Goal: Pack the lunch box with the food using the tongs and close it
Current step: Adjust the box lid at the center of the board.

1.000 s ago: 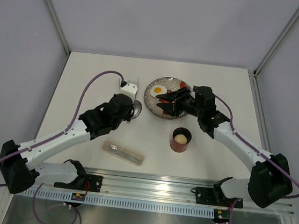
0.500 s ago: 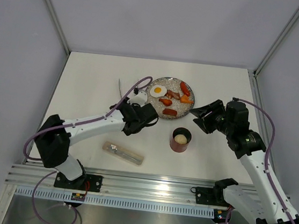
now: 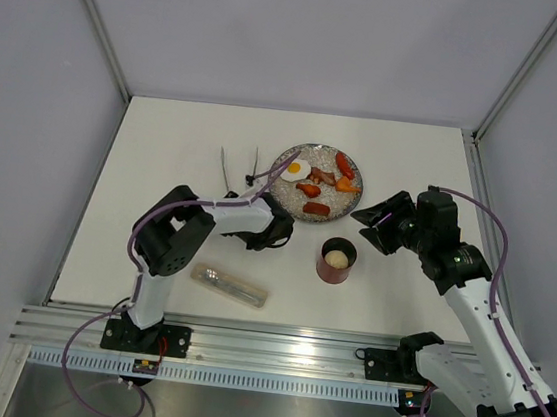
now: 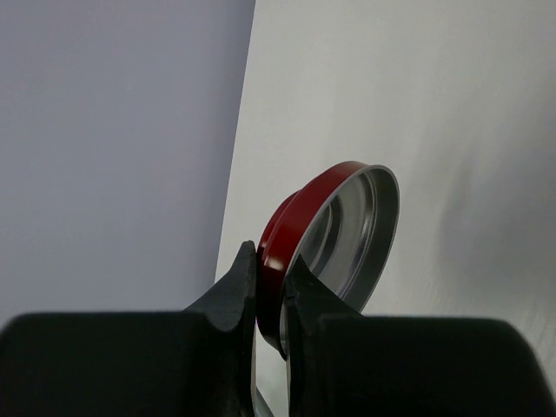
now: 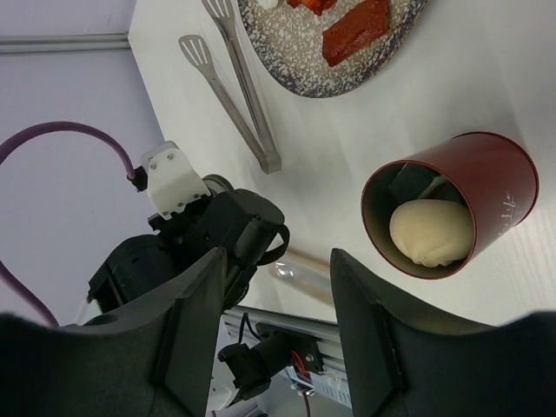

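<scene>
The red lunch box [image 3: 336, 259] stands upright and uncovered below the plate, with a pale ball [image 5: 432, 233] and a dark piece inside. My left gripper [image 4: 271, 278] is shut on the rim of the red lid [image 4: 334, 230], which is held on edge; in the top view this gripper [image 3: 276, 231] is left of the box. The right gripper [image 3: 378, 221] is open and empty, just right of the box's top. Silver tongs [image 3: 238, 169] lie flat on the table, left of the plate. Fried egg [image 3: 296, 167], sausages [image 3: 316, 209] and shrimp [image 3: 346, 185] lie on the plate.
The speckled grey plate [image 3: 282, 191] sits at the table's far middle. A clear packet with cutlery [image 3: 230, 285] lies near the front edge. The left arm's elbow [image 3: 167, 236] is folded close to its base. Frame posts stand at the back corners.
The right gripper has drawn back from over the plate to the right of the box. The left arm has folded in and carried the lid leftward; both tong arms now show.
</scene>
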Tool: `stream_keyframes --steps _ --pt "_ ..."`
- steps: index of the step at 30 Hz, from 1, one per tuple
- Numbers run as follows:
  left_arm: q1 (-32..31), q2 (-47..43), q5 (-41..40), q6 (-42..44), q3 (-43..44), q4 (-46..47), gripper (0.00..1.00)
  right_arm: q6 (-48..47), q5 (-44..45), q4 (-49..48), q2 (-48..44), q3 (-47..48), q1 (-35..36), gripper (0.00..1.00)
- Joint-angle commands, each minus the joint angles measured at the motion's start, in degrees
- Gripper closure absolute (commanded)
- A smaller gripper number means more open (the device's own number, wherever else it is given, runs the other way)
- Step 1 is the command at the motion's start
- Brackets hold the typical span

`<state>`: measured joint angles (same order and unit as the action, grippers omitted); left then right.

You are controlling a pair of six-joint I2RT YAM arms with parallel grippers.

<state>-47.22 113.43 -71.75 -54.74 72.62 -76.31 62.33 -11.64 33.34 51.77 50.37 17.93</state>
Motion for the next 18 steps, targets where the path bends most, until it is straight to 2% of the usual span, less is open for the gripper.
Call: stream_keyframes --steps 1,12,18 --pt "-0.15 2.58 -1.03 -4.94 2.44 -12.28 1.0 -1.07 -0.75 0.06 -0.18 -0.36 -0.18 0.41" --pt "-2.87 8.92 0.38 -3.71 3.84 -12.28 0.99 -0.01 -1.46 -1.53 0.44 -0.8 -0.27 0.41" --pt "-4.28 9.27 1.43 -1.86 4.11 -12.19 0.76 0.34 -1.54 -2.31 0.61 -0.8 -0.27 0.41"
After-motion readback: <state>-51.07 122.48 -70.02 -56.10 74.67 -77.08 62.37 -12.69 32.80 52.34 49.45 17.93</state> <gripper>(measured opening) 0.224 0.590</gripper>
